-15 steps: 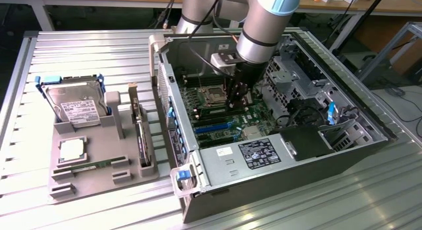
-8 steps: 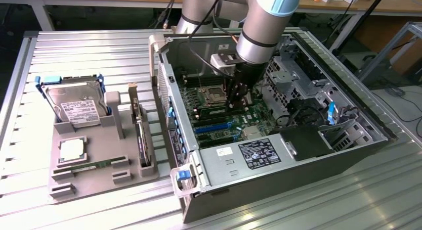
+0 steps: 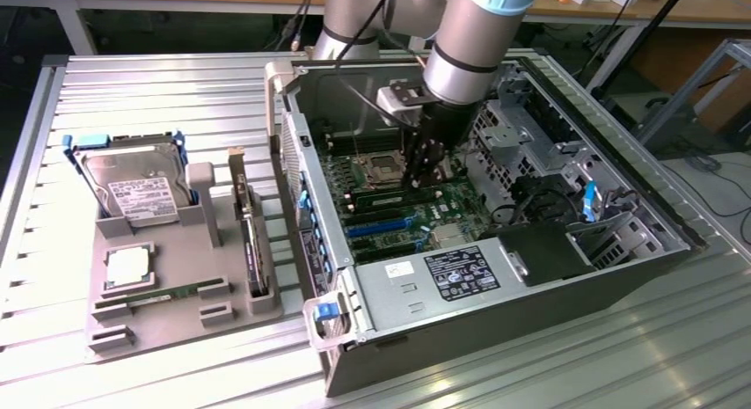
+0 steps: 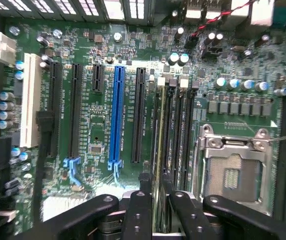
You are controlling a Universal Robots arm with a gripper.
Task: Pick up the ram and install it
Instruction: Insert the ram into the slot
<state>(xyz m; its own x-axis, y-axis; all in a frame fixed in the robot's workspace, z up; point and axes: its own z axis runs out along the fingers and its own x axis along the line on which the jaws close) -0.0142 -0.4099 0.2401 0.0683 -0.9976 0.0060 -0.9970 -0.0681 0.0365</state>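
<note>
My gripper (image 3: 420, 182) reaches down into the open computer case (image 3: 470, 277), over the motherboard's memory slots. In the wrist view the ram (image 4: 157, 135) appears edge-on, a thin green stick standing in a slot beside the black empty slots (image 4: 177, 135). The gripper (image 4: 156, 179) straddles the stick's near end, and its two black fingers (image 4: 145, 181) stand slightly off the stick on each side, so it is open. In the exterior view the fingers hide the spot where they meet the ram.
The open processor socket (image 4: 232, 175) lies right beside the memory slots. A grey tray (image 3: 176, 325) at the exterior view's left holds a hard drive (image 3: 129, 185), a silver processor chip (image 3: 127, 266), an upright expansion card (image 3: 249, 242) and another green stick (image 3: 158, 296).
</note>
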